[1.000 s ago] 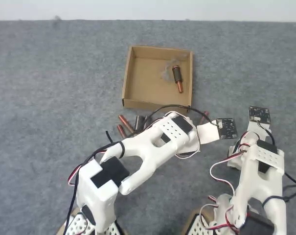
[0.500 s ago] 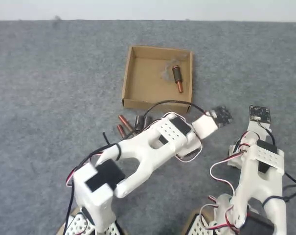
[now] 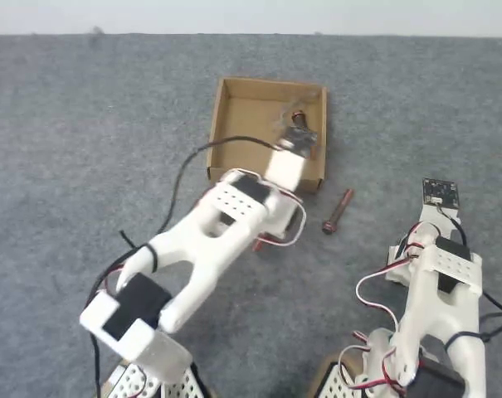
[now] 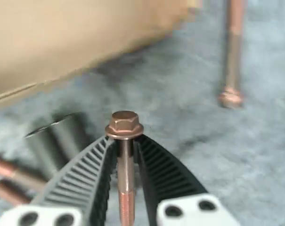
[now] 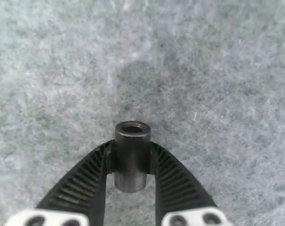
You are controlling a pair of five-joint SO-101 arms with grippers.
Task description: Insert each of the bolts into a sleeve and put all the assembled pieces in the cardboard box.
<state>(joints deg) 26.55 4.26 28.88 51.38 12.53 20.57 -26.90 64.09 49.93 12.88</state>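
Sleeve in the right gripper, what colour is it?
Dark grey sleeve, clearest in the right wrist view.

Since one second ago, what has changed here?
The left arm swung away from the right arm toward the cardboard box, uncovering a loose bolt on the carpet; the left gripper holds a bolt. The right gripper, shut on a sleeve, and the box stayed put.

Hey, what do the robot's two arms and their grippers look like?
The left arm and right arm are white plastic shells with black motor blocks, a grid of small holes, and loose black, red and white cables. The left gripper and right gripper have black ribbed tapering jaws on white bases with screw holes.
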